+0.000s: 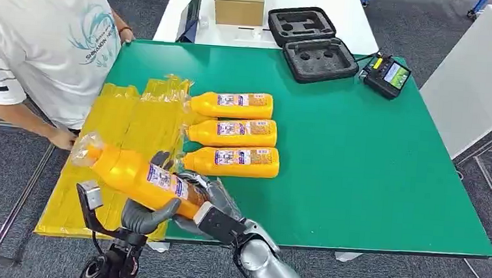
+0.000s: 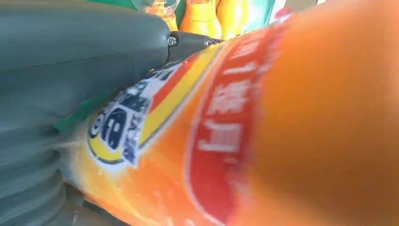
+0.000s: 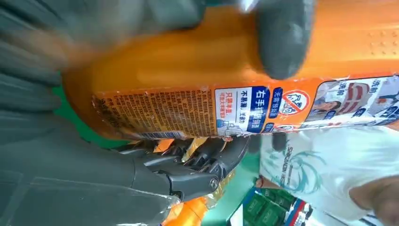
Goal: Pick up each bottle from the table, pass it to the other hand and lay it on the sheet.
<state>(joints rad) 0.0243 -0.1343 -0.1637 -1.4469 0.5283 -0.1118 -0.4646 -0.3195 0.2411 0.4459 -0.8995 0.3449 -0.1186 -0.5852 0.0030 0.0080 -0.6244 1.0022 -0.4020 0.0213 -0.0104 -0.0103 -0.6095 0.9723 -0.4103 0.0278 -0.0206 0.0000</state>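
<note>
While only the right hand clasps the orange plastic bottle [image 1: 137, 176], left hand [image 1: 145, 216] beneath its middle and right hand [image 1: 207, 200] wrapped round its base, it hangs above the yellow plastic sheet [image 1: 120, 144]; releasing it too soon could let it roll.

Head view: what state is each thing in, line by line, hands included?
Held bottle: off the table, tilted, gripped by the right hand only.
Left hand: open, beneath the held bottle.
Right hand: grips the held bottle's base end.
Three bottles: lying on their sides in a row on the table.
Sheet: spread flat, yellow, no bottle lying on it.
Foam case: open, empty.
</note>
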